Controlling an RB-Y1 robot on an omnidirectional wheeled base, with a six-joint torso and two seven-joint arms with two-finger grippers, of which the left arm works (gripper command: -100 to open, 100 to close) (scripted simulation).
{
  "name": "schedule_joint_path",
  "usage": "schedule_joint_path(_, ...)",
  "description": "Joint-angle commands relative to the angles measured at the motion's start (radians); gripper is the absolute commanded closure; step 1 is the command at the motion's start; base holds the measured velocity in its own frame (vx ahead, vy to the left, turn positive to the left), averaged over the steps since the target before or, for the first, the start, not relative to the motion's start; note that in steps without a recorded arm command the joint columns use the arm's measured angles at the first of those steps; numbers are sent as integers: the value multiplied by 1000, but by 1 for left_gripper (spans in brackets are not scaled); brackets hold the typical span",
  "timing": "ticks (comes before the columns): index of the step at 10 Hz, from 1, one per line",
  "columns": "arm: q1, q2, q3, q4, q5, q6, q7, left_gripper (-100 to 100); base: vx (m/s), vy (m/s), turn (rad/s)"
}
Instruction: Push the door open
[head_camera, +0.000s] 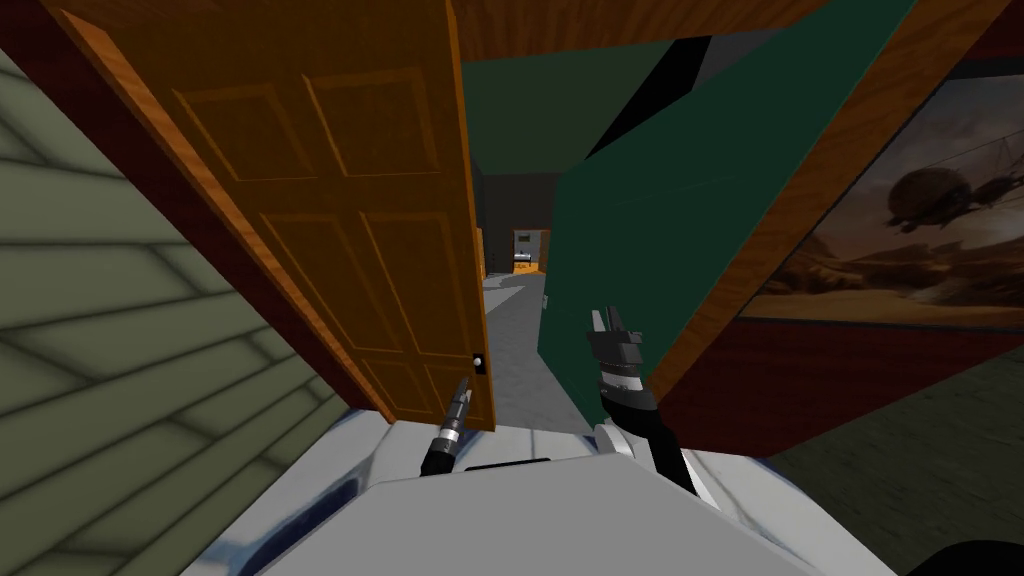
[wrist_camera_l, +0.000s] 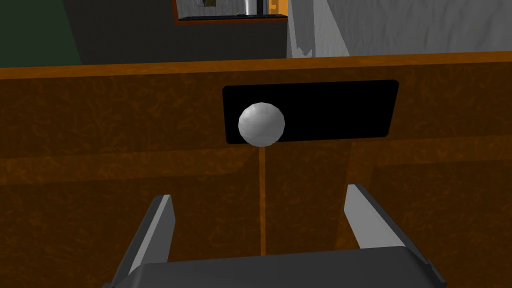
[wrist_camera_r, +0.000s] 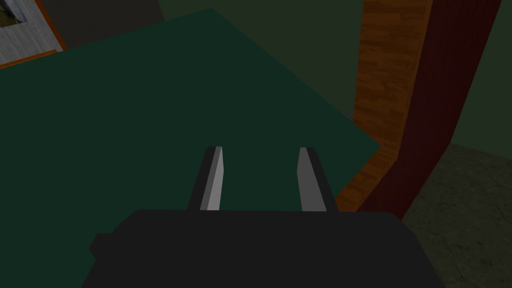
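Door (head_camera: 330, 200) ajar. Its free edge w/ grey knob (wrist_camera_l: 261, 124) is just ahead of L gripper (wrist_camera_l: 258, 192), fingers released, empty. Narrow strip of grey floor (head_camera: 512, 335) betw. door edge & green wall (head_camera: 640, 230). R gripper (wrist_camera_r: 260, 149) is right of door, near that wall, fingers parted, empty.

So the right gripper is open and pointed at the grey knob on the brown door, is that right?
Not quite: it is the left gripper, open, that points at the grey knob on the brown door. The left wrist view shows it.
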Motion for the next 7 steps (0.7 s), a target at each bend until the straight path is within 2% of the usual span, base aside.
schedule_joint_path(1, -7, -1, 5, 10, 1, -3, -2, -100, 157, -49, -23)
schedule_joint_path(5, -25, -14, 16, 35, 4, -9, -5, -100, 216, -17, -23)
schedule_joint_path(6, -22, -11, 14, 30, 4, -8, -5, -100, 83, 2, 5)
schedule_joint_path(7, -22, -11, 14, 30, 4, -8, -5, 100, -16, -3, 1)
